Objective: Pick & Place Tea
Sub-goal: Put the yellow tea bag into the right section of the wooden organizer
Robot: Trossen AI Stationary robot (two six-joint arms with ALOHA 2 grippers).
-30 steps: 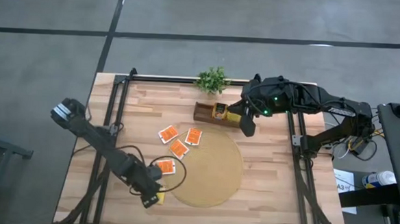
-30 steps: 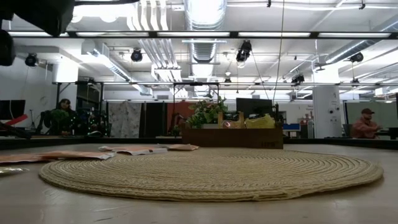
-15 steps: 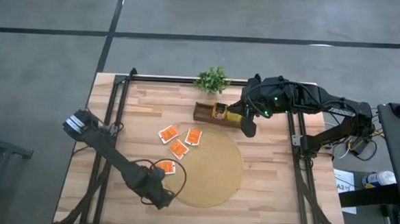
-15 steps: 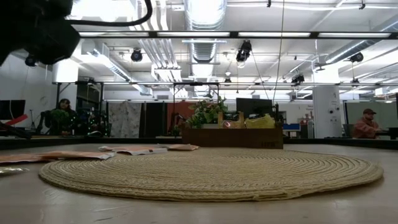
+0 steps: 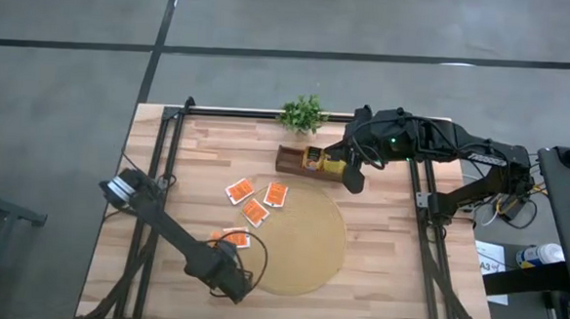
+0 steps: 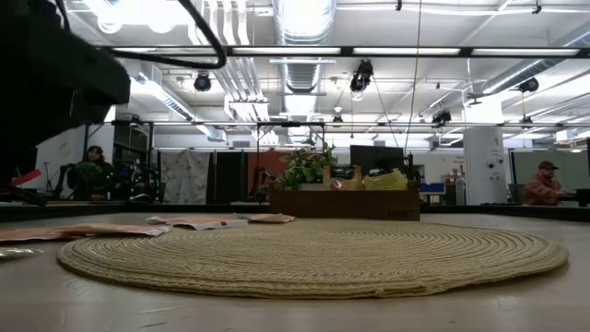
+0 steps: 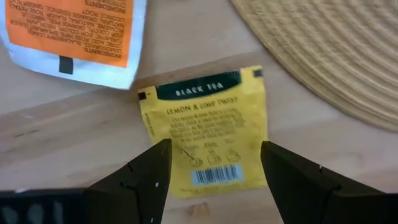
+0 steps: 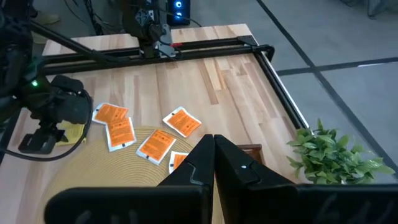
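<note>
The left gripper (image 7: 211, 180) hovered, fingers spread, over a yellow tea packet (image 7: 205, 130) lying flat beside the mat (image 7: 323, 50) — thin enough that the fingers might skid off. Farther off, the right gripper (image 8: 214, 158) waited near the wooden box (image 5: 309, 163), fingers pressed together.

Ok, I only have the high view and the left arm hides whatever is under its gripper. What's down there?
Observer: A yellow tea packet, flat on the wood, between the open fingers of the left gripper.
Operator: Is it on the mat?
Observer: No, it lies just off the mat's edge.
Operator: Anything close to it?
Observer: An orange packet lies beside it; I can't tell if they touch.
</note>
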